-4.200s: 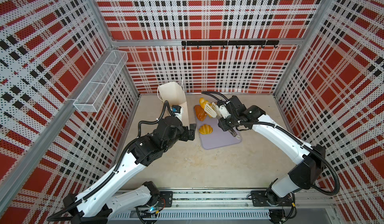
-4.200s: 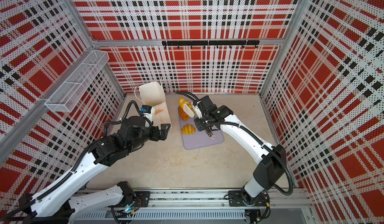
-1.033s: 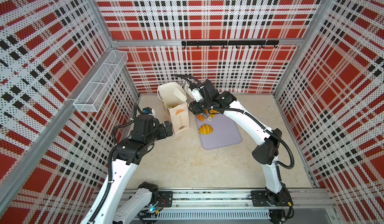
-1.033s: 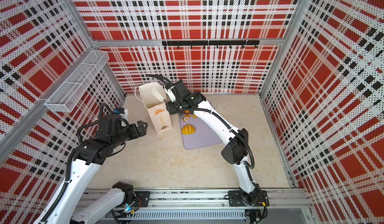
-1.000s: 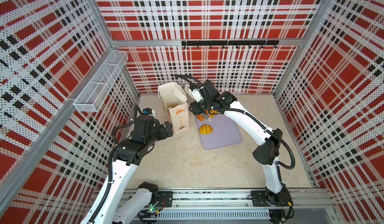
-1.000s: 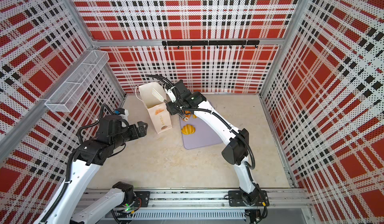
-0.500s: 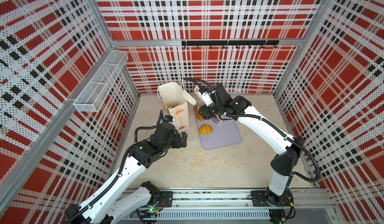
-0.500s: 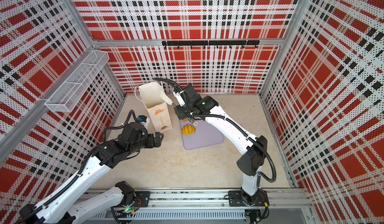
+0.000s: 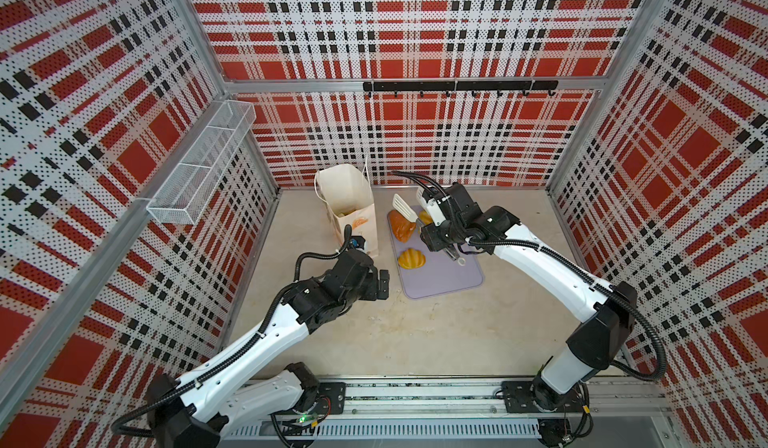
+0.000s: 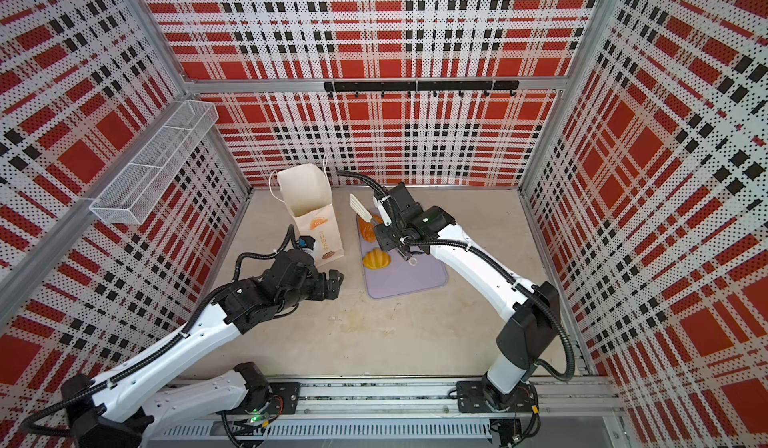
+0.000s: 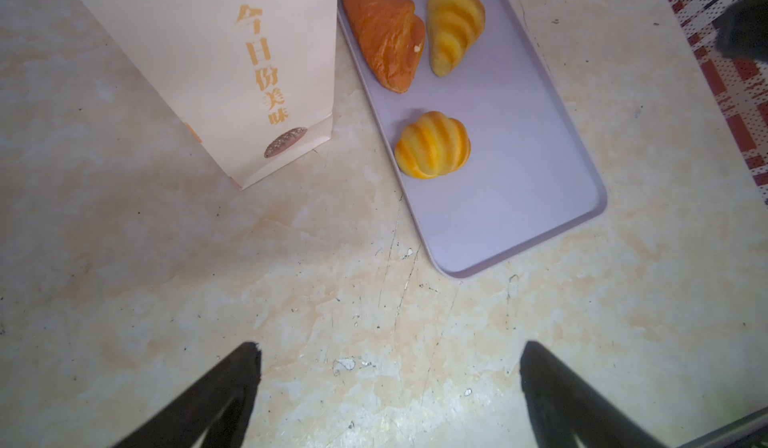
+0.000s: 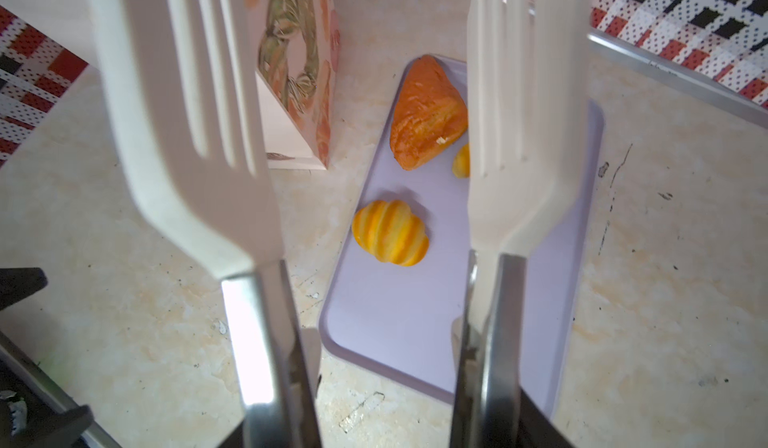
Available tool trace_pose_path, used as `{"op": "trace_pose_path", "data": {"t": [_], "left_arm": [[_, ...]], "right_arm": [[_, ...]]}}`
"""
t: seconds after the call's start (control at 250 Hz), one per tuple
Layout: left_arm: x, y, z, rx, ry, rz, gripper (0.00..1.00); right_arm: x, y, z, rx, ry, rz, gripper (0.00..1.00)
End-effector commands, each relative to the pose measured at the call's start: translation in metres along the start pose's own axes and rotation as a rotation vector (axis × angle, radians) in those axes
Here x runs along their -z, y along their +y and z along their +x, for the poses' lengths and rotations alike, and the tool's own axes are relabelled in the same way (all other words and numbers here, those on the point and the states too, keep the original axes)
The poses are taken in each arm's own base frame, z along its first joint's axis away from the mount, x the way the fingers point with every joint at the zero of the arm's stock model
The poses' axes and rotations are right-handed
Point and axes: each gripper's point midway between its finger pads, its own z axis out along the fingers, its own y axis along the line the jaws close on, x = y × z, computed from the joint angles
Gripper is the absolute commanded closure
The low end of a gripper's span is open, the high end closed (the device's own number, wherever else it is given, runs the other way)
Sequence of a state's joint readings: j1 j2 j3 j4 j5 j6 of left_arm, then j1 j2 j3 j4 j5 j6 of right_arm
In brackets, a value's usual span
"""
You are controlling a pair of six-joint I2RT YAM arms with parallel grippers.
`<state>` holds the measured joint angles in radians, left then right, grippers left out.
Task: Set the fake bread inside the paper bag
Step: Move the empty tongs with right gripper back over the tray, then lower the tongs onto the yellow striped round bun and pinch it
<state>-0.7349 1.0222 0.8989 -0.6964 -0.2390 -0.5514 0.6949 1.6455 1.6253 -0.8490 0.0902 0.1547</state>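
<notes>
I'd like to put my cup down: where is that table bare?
Wide bare table in front of the tray; the tray's near end is free too. Crowded: its far end, brown croissant and yellow croissant beside the bag, tongs above.

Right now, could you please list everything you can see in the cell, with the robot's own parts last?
paper bag: one, cream with orange print, standing open beside the tray
tray: one, lilac, flat on the table
reddish-brown croissant: one, at the tray's far end, nearest the bag
yellow striped croissant: one, next to the brown one
yellow striped roll: one, alone nearer the tray's middle
tongs: one pair, white blades and metal handles, above the tray, nothing between the blades
wire basket: one, white, on a side wall
hook rail: one, black, on the back wall
table: one, beige
left fingers: black, open, empty, over bare table
right fingers: black, closed on the tongs
</notes>
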Motion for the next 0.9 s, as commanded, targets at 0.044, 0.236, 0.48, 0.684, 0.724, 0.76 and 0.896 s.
{"op": "trace_pose_path", "data": {"t": [0.044,0.236,0.48,0.684,0.724,0.76,0.896], "left_arm": [[-0.014,0.003,0.014,0.049,0.028,-0.013,0.0],[-0.026,0.005,0.031,0.083,0.061,-0.016,0.01],[-0.037,0.007,0.049,0.089,0.103,-0.017,0.01],[-0.048,0.004,0.063,0.084,0.143,-0.015,0.01],[-0.049,0.003,0.065,0.082,0.149,-0.011,0.01],[-0.05,0.004,0.067,0.08,0.155,-0.012,0.01],[-0.051,0.005,0.071,0.078,0.168,-0.011,0.01]], "right_arm": [[0.01,-0.014,0.0,-0.042,-0.05,0.023,0.43],[-0.009,-0.025,0.037,-0.038,0.065,0.05,0.43],[-0.029,-0.025,0.073,-0.034,0.185,0.043,0.44],[-0.044,-0.017,0.106,-0.004,0.304,-0.007,0.43],[-0.046,-0.015,0.113,0.015,0.322,-0.016,0.43],[-0.047,-0.013,0.117,0.038,0.332,-0.023,0.42],[-0.052,-0.012,0.137,0.138,0.406,-0.013,0.41]]}}
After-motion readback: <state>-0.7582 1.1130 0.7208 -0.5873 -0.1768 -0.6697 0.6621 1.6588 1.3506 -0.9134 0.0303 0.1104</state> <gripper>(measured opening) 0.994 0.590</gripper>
